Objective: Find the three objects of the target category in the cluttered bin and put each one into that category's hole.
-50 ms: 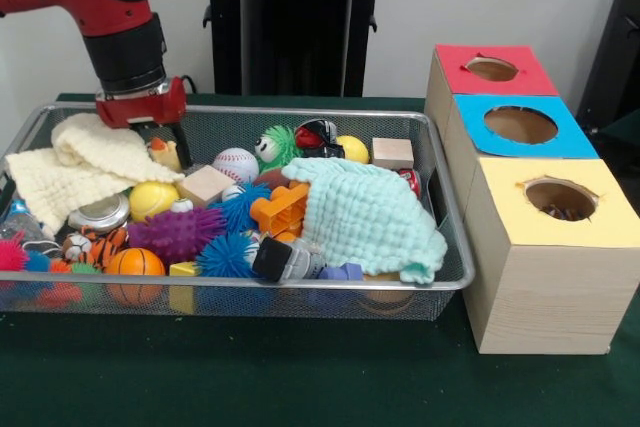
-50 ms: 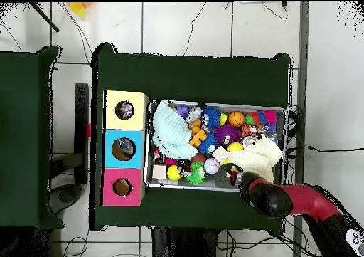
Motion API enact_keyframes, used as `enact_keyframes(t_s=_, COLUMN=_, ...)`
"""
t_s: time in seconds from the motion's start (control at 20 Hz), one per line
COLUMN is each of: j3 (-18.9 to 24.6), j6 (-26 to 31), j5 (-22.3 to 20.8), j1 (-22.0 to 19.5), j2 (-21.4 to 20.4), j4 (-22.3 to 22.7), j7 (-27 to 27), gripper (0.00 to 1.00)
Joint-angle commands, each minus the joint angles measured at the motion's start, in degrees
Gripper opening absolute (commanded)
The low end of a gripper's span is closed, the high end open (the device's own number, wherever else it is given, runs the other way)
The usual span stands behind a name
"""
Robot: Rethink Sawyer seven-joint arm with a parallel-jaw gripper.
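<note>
Down at the bin's [image 1: 445, 197] back corner, my gripper [image 1: 163, 140], grip unreadable, could snag the cream cloth [image 1: 85, 162].

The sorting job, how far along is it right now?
Early, by the look of it. Done: something dark lies in the yellow box's hole, though what it is can't be told. In hand: the gripper is down in the wire bin by the cream cloth; whether it is open or holds anything can't be made out. Left: the bin is full of balls, blocks and the mint cloth.
</note>
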Motion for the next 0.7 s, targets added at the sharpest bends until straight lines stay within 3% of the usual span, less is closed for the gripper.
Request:
enact_keyframes(t_s=0.05, j3=2.5, j6=4.5, j5=-3.1, j1=0.3, j2=0.9, j4=-4.6, j7=-18.1, gripper=1.00)
enact_keyframes(t_s=0.3, j3=2.5, j6=4.4, j5=-3.4, j1=1.2, j2=0.2, j4=-4.1, j7=-17.8, gripper=1.00)
enact_keyframes(t_s=0.35, j3=2.4, j6=4.4, j5=-3.5, j1=1.4, j2=0.1, j4=-4.1, j7=-17.7, gripper=0.00)
enact_keyframes(t_s=0.7, j3=2.3, j6=8.2, j5=-3.5, j1=5.2, j2=-1.9, j4=-4.3, j7=-20.3, gripper=0.00)
